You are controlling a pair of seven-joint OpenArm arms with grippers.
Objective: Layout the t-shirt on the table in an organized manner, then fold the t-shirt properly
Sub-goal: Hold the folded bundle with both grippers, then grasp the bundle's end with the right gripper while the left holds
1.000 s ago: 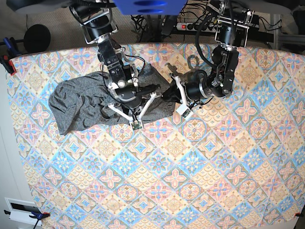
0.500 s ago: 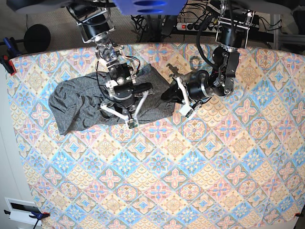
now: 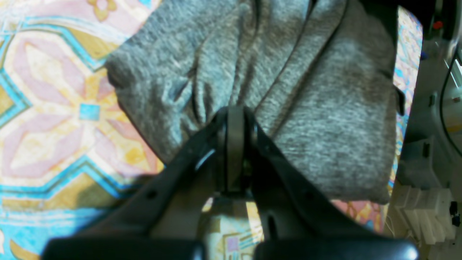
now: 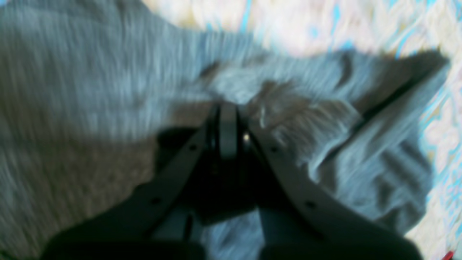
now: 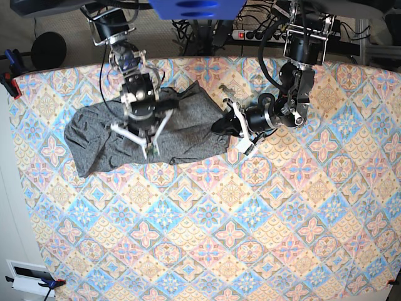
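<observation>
Since a second ago, right end effector (image 5: 149,149) has shifted toward 9 o'clock across the t-shirt (image 5: 94,138), jaws shut above bunched grey knit. Left end effector (image 5: 219,125) pinches the shirt's 3 o'clock edge, jaws closed on fabric. Shirt lies crumpled at 11 o'clock on the surface (image 5: 250,238).
</observation>
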